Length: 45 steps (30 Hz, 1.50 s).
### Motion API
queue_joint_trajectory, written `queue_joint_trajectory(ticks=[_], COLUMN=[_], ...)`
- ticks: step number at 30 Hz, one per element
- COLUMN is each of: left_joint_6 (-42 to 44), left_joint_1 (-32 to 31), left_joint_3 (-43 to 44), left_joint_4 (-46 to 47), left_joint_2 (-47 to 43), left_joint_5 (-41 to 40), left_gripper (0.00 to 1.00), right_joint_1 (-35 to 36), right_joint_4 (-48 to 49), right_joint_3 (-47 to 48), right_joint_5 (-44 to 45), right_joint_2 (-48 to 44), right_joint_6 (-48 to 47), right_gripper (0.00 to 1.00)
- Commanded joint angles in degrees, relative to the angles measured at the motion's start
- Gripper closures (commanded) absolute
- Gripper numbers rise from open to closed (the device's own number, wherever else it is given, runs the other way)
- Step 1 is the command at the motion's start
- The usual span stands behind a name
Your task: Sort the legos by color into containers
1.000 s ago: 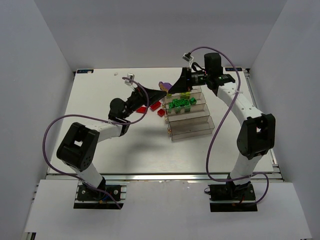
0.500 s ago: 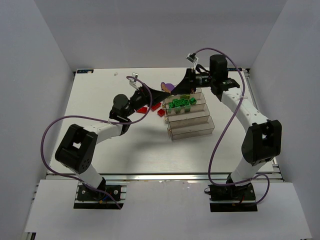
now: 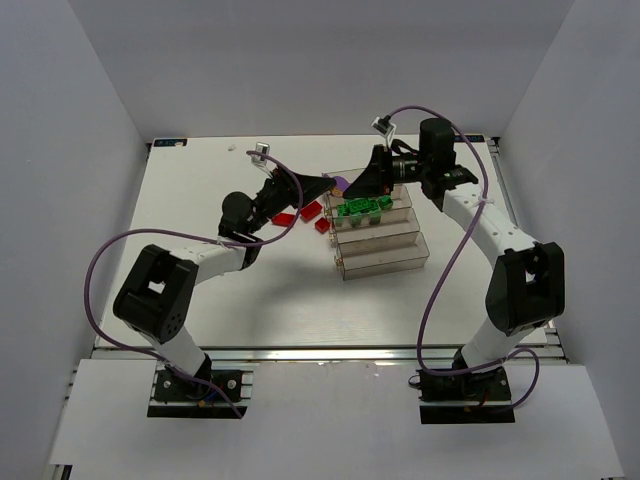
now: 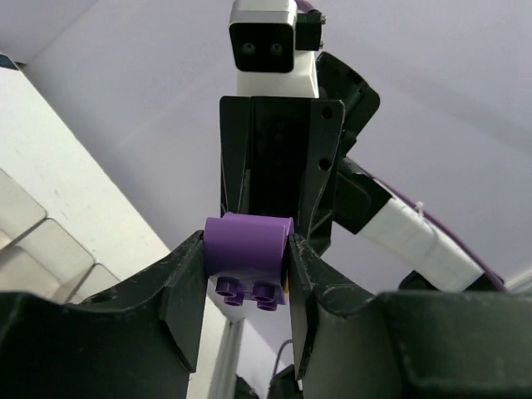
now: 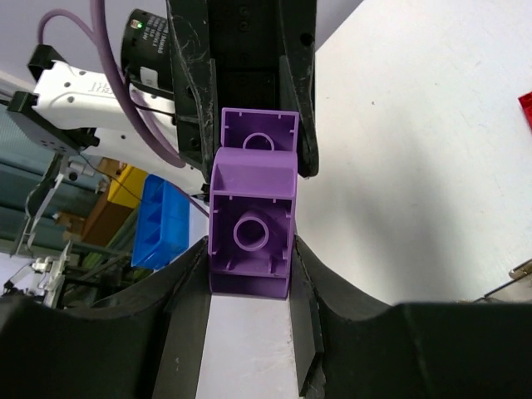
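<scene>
Step in hand: I read this as a two-arm hold on the purple lego (image 5: 251, 229) above the table (image 3: 200, 190), either a handover or pulling stuck bricks apart; I can't say which.
Purple lego, place: in the air between the two claws, just beyond the far left corner of the row of trays (image 3: 385, 262), not in any tray.
Purple lego, form: the right wrist view shows two stepped hollow undersides. One piece or two joined, I cannot tell.
Left gripper (image 4: 247, 253): fingers pressed on both sides of the purple lego, studs facing the camera. I call it gripping.
Right gripper (image 5: 249, 259): clamped on the near, larger part of the same purple lego, facing the left claw head-on.
Other bricks: green legos (image 3: 362, 208) sit together in one of the far trays; red legos (image 3: 311, 210) lie loose on the table just left of the trays.
Near trays: the two nearest look to hold no bricks from above.
Progress, my judgement: partway; green sorted, red and purple not yet.
Next move calls for: one claw letting go, or a straight pull apart if two are joined, then carrying purple over a free tray and dropping it.
Watch for: the brick slipping as the grip changes.
</scene>
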Motion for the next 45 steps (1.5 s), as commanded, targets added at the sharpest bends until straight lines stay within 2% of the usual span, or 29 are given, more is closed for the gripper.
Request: queue_joint_trajectory(ticks=[1, 3, 8, 13, 15, 19, 24, 26, 27, 28, 30, 32, 33, 34, 35, 38, 39, 41, 45], left_joint_6=[-2.4, -3.1, -3.4, -3.6, -3.7, -3.8, -3.8, -3.0, -2.3, -0.1, 3.1, 9.9, 12.4, 17.7, 20.0, 27.1, 28.8, 34.2, 39.3], left_joint_1=[0.0, 0.0, 0.0, 0.2, 0.3, 1.0, 1.6, 1.6, 1.6, 1.6, 1.6, 1.6, 1.6, 1.6, 1.5, 1.5, 1.3, 0.9, -0.6], left_joint_3=[0.2, 0.3, -0.5, -1.2, -1.6, -2.7, -2.8, -2.4, -1.5, -0.8, 1.2, 3.4, 4.5, 6.9, 7.8, 10.5, 11.3, 13.4, 15.9], left_joint_4=[6.1, 6.9, 7.3, 7.7, 8.0, 8.2, 7.4, 6.0, 2.3, 0.0, -6.0, -17.3, -25.9, -29.8, -35.7, -43.3, -48.8, -53.4, -62.2], left_joint_2=[0.3, 0.6, 0.3, 0.2, 0.0, -0.4, -0.1, 0.1, 0.3, 0.0, -0.5, -1.6, -2.0, -2.3, -2.9, -3.7, -4.0, -4.0, -2.1], left_joint_5=[1.2, 1.7, 2.4, 3.1, 3.2, 3.5, 3.9, 4.5, 4.8, 5.7, 6.2, 6.7, 6.7, 6.7, 6.4, 5.4, 5.2, 4.7, 2.8], left_gripper=[0.60, 0.64, 0.65, 0.76, 0.78, 0.80, 0.82, 0.83, 0.83, 0.83, 0.83, 0.83, 0.83, 0.83, 0.83, 0.83, 0.83, 0.83, 0.83], right_joint_1=[-0.1, -0.1, -0.5, -4.1, -5.6, -9.8, -11.4, -11.4, -11.0, -10.8, -10.4, -10.2, -10.4, -10.4, -10.3, -10.4, -10.3, -10.4, -10.3], right_joint_4=[3.1, 4.0, 6.1, 10.4, 10.6, 10.4, 4.8, -1.0, -13.8, -20.2, -34.8, -40.9, -43.1, -47.0, -48.4, -48.2, -47.6, -46.4, -45.4], right_joint_3=[0.3, 0.4, 1.5, 3.2, 4.4, 6.6, 5.9, 7.6, 9.1, 10.6, 12.9, 13.2, 13.0, 12.8, 11.8, 7.4, 3.9, 1.1, -2.0], right_joint_5=[-1.0, -0.9, -1.0, -0.1, 0.0, 0.2, 0.5, 3.1, 4.9, 7.1, 15.4, 21.2, 22.9, 24.4, 26.2, 28.3, 28.8, 30.5, 33.0], right_joint_2=[-2.2, -2.2, -1.2, 0.8, 1.6, 3.2, 2.9, 2.8, 3.0, 3.7, 4.4, 5.4, 5.7, 6.1, 5.6, 2.9, 0.8, -0.5, -0.2], right_joint_6=[1.1, 1.4, 3.6, 7.4, 7.7, 7.0, 1.9, -8.7, -15.9, -31.3, -45.1, -58.4, -61.3, -64.0, -68.7, -74.6, -78.5, -81.8, -87.0], right_gripper=[1.00, 1.00, 1.00, 1.00, 1.00, 1.00, 1.00, 1.00, 1.00, 1.00, 1.00, 1.00, 1.00, 1.00, 1.00, 1.00, 1.00, 1.00, 1.00])
